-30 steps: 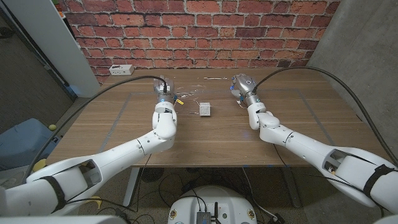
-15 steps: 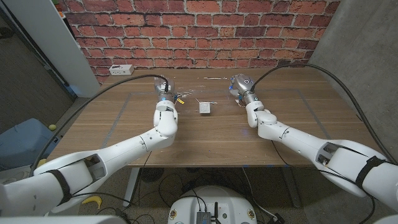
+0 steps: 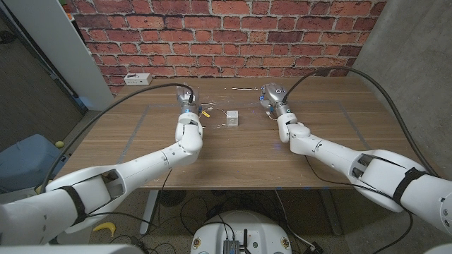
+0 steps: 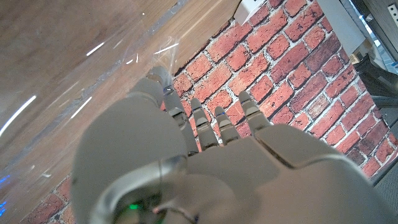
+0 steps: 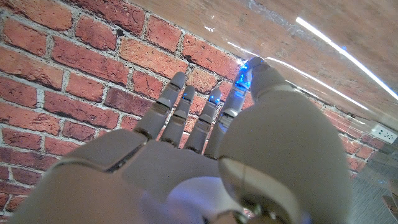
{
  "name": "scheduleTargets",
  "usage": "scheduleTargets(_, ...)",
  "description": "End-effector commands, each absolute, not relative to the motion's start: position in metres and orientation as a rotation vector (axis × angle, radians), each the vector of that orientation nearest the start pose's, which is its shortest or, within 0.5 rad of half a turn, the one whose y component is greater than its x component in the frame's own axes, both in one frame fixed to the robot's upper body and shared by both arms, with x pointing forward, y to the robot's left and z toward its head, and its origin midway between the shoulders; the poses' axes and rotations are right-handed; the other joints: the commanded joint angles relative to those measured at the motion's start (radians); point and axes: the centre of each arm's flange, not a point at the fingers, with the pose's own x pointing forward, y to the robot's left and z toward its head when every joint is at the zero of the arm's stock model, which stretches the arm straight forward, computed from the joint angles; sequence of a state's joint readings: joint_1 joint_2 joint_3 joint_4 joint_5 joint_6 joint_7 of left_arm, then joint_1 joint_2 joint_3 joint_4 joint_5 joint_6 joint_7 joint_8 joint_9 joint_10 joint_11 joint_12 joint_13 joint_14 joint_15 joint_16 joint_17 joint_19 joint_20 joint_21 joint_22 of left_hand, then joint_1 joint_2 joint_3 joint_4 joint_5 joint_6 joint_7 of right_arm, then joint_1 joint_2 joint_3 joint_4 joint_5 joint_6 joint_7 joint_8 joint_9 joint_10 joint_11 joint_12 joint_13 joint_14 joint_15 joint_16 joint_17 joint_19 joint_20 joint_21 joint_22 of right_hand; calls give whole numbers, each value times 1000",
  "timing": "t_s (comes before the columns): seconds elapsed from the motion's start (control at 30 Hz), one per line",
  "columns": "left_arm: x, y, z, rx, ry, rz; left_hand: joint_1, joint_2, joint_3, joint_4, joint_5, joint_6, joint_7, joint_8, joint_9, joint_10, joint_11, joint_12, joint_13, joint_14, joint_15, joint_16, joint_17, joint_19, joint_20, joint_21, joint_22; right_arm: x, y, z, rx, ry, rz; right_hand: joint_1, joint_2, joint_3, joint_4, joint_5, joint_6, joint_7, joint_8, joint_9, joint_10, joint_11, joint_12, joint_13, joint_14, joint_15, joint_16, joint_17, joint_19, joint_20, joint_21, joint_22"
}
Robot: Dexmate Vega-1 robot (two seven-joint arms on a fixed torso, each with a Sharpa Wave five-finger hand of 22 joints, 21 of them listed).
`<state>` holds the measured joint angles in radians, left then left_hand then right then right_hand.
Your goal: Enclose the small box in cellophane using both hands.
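The small box (image 3: 232,119), white and cube-like, sits on the wooden table (image 3: 240,152) toward its far side, roughly midway between the two robot hands and apart from both. A sheet of clear cellophane (image 3: 220,101) lies around and behind it, visible mostly as glints and creases on the wood, reaching toward the far edge of the table.

The left robot hand (image 3: 185,99) is at the left edge of the sheet, near the box. In the left wrist view the left robot hand (image 4: 205,155) shows its palm side, its fingers (image 4: 224,124) extended side by side toward the brick wall (image 4: 273,68), with the thumb set apart near a raised, shiny fold of cellophane (image 4: 118,56). Whether that fold is pinched cannot be told.

The right robot hand (image 3: 272,97) is at the right edge of the sheet, a little nearer to the box. In the right wrist view the right robot hand (image 5: 205,155) also shows its palm side, fingers (image 5: 186,115) extended and close together, and the thumb tip lies against bright streaks of cellophane (image 5: 323,43). Its grasp cannot be told either.

A white power strip (image 3: 136,78) lies at the table's far left corner, well apart from the box.
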<state>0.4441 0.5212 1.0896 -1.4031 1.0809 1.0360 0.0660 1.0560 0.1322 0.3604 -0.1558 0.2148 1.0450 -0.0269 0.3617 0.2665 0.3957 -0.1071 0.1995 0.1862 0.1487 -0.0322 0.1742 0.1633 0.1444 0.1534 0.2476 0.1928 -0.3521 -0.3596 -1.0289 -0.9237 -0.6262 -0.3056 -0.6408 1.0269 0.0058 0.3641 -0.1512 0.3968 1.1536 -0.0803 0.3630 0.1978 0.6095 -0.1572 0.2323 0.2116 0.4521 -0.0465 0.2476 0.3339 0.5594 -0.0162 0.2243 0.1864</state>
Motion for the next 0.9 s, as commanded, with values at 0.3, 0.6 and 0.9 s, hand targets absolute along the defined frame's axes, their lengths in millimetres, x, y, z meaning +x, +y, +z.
scheduleTargets(0.3, 663, 199, 34, 1839, -297, 805, 3, 3, 1, -4, 4, 52, 41, 1, 107, 5, -6, 7, 2, 5, -11, 6, 3, 1, -2, -3, 4, 723, -169, 22, -1545, -680, -524, 12, 9, 12, 3, 0, 6, 11, 2, 4, 10, 0, -8, 2, 15, -170, 0, 1, 9, -3, 5, 0)
scheduleTargets(0.6, 669, 202, 30, 1859, -273, 809, 0, 2, -1, -3, 3, 32, 32, -11, 103, 2, -5, 5, 3, 6, -13, 5, 3, 1, -1, -3, 4, 724, -168, 21, -1572, -647, -531, 8, 8, 13, 5, -5, -8, 1, -4, 5, 2, 3, -14, 3, 14, -167, -2, 1, 10, -2, 5, 0)
scheduleTargets(0.9, 671, 206, 29, 1874, -239, 838, -17, -6, -12, 3, -3, -83, -2, -69, 90, -31, -1, -4, 4, -8, -8, 2, 4, -2, 0, -6, 4, 724, -168, 21, -1579, -618, -544, -25, 5, 8, 21, -22, -62, -10, -26, 5, -29, 14, -30, 4, 5, -157, -8, 5, 2, 14, 1, 0)
